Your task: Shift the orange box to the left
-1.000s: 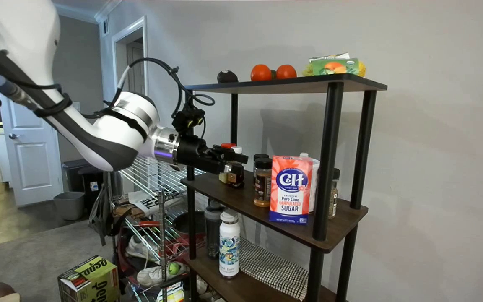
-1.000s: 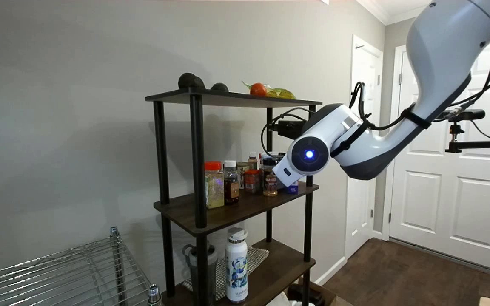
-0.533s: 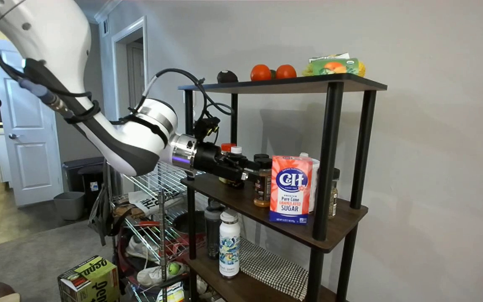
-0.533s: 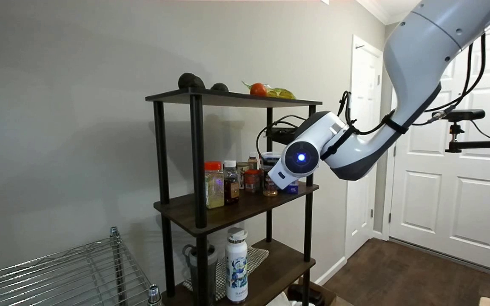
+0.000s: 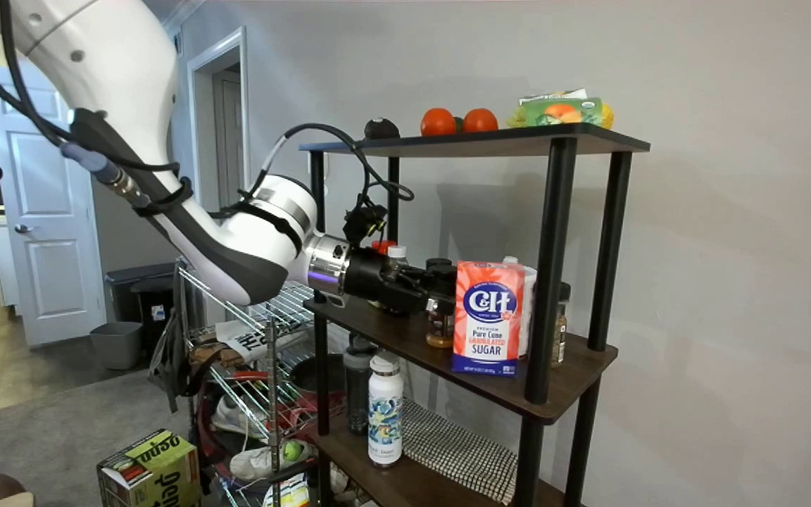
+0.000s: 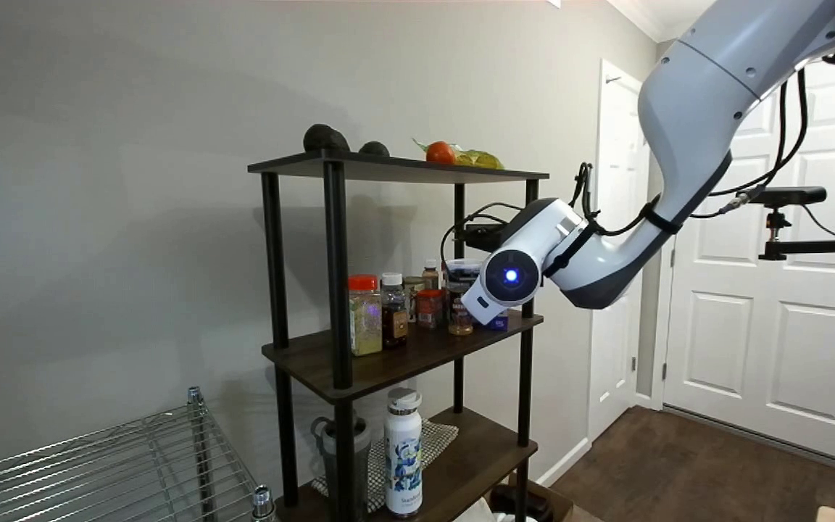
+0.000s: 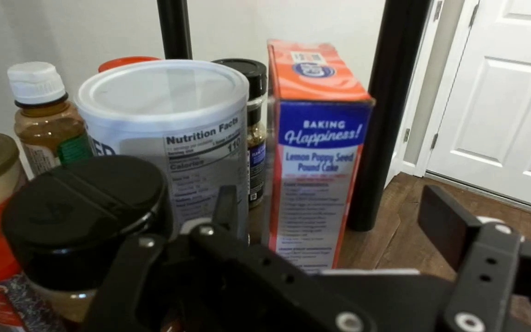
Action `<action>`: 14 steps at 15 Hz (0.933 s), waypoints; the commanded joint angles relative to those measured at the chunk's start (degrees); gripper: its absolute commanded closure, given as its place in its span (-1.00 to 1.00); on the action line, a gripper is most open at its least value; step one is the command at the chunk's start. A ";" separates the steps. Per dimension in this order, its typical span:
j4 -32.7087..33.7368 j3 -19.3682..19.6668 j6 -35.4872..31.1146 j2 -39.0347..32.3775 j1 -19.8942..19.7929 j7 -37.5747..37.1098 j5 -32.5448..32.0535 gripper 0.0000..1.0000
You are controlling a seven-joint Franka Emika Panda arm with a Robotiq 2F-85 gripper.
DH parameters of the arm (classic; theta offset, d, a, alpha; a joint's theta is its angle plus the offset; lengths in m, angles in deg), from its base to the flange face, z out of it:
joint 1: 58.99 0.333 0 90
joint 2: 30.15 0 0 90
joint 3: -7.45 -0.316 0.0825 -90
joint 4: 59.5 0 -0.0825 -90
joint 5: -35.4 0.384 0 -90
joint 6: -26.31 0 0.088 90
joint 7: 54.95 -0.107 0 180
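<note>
The orange box stands upright at the front edge of the middle shelf. In the wrist view its narrow side and orange top face me. In an exterior view only its blue base shows past my wrist. My gripper is open and empty. Its fingers are spread wide, one to each side of the box in the wrist view, with the box ahead of them. In an exterior view my gripper is just left of the box, over a black-capped jar. I cannot tell whether it touches that jar.
A white canister stands left of the box, with the black-capped jar nearer. A black shelf post rises just right of the box. The top shelf is overhead. More jars stand along the middle shelf.
My arm has moved towards the box, rightward and slightly down in an exterior view, slowing over the last half second. The box and jars have not moved.
</note>
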 commanded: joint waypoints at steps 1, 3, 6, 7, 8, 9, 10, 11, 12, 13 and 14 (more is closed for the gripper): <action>1.99 0.29 -1.89 -1.05 -1.34 2.04 -2.45 -1.00; 2.88 0.43 -1.90 -1.54 -1.49 2.27 -3.21 -1.00; 4.14 0.72 -1.92 -1.86 -1.58 3.19 -4.23 -1.00; 4.38 0.82 -2.16 -1.86 -1.63 3.10 -4.83 -0.50; 4.43 0.83 -2.12 -1.78 -1.62 2.97 -5.45 -0.47; 4.50 0.86 -2.18 -1.76 -1.65 2.90 -5.70 -0.37; 4.46 0.88 -2.12 -1.75 -1.70 2.70 -5.84 -0.20; 4.32 0.93 -2.17 -1.67 -1.78 2.57 -6.01 -0.08; 4.06 0.98 -2.12 -1.55 -1.89 2.57 -5.81 0.04; 3.85 1.05 -2.02 -1.48 -2.00 2.71 -5.39 0.18; 3.41 1.20 -2.17 -1.21 -2.19 2.75 -4.76 0.30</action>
